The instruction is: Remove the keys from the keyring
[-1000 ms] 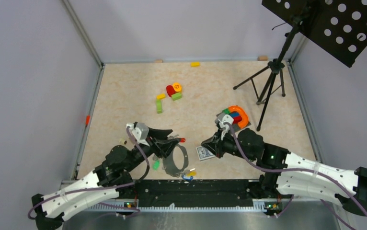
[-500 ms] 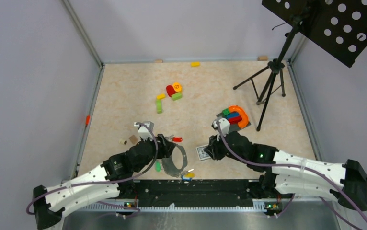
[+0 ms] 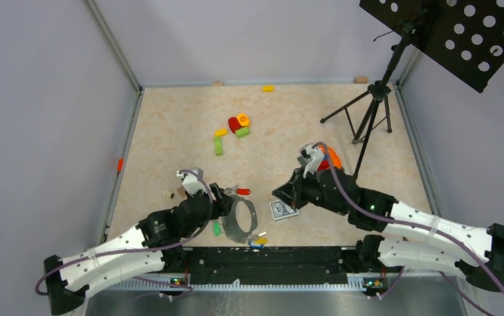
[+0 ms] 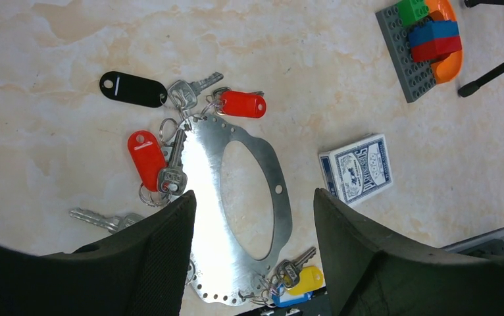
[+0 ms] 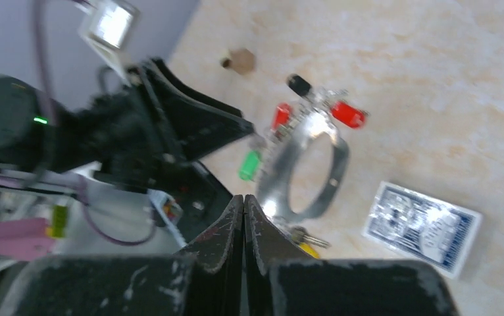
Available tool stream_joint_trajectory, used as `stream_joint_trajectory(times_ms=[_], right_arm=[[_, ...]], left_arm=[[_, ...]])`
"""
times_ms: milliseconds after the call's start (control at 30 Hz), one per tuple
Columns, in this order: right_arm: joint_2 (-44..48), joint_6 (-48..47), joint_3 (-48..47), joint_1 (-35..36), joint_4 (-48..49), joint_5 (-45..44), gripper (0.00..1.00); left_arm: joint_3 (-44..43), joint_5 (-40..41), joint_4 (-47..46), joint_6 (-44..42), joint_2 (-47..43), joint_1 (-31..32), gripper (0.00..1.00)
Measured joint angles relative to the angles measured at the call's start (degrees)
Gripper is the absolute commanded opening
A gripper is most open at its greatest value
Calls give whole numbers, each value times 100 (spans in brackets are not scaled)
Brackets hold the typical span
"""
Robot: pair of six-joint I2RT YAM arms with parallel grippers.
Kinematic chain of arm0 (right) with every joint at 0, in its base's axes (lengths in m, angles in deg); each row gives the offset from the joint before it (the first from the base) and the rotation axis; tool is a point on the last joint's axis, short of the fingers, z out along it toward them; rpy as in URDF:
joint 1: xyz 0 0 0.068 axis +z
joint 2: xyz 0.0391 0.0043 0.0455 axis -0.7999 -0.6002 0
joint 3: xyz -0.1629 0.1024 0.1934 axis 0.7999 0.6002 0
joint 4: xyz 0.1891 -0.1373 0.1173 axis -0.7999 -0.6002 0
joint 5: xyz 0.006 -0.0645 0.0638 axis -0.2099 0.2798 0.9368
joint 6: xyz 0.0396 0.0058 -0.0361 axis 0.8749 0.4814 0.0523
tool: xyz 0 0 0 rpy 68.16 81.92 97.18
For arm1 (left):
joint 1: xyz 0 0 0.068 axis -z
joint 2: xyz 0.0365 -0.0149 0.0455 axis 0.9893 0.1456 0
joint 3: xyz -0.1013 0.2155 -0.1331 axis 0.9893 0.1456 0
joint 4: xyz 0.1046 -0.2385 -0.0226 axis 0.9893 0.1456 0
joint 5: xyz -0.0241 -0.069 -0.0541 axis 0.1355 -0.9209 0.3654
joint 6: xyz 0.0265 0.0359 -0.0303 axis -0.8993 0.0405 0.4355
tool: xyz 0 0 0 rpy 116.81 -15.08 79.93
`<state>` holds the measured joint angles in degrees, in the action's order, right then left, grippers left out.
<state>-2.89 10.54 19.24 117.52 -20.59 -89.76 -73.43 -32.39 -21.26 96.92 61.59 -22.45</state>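
Left hand (image 4: 252, 207) spread wide, empty, hovering low over keyring (image 4: 200, 174), which lies flat on bench (image 4: 368, 99). Keys (image 4: 185, 94) with red, black, yellow tags hang on its rim. Right hand (image 5: 244, 199) pinched shut, empty, raised near card box (image 5: 424, 227). Orange arch (image 4: 452, 62) cradles blue and red blocks (image 4: 433, 31).

Each arm is built from white shell segments near the base and black joints and links toward the wrist. Along the white shells of the left arm (image 3: 111, 260) and the right arm (image 3: 427, 230), rows of small dark dots are seen. A lilac cable (image 3: 39, 286) is run along each arm. A white camera housing (image 3: 190, 178) is mounted at each wrist. A green light (image 3: 372, 208) is lit on the left arm. The fingers of the left gripper (image 4: 252, 201) are shaped as broad matte black wedges. Those of the right gripper (image 5: 243, 201) are black and scuffed with pale specks.
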Motion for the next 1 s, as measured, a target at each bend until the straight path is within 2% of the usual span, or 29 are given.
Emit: stream_joint_trajectory(times_ms=[300,500,600,767,900,1000], right_arm=[[675,1241,-448,0,608,26,0],[844,1707,-448,0,706,-323,0],[905,1585,-448,0,802,-496,0],[911,-66,-448,0,1180,-715,0],[914,-2361,-446,0,1652,-726,0],[935,-4485,-448,-2,1770,-87,0]], left_arm=[[-4,39,72,96,-90,0,69],[-42,39,81,94,-24,0,69],[-61,42,83,94,-15,0,68],[-74,85,79,87,-17,0,66],[-83,136,79,26,-50,0,64],[-83,181,76,-44,-168,0,63]])
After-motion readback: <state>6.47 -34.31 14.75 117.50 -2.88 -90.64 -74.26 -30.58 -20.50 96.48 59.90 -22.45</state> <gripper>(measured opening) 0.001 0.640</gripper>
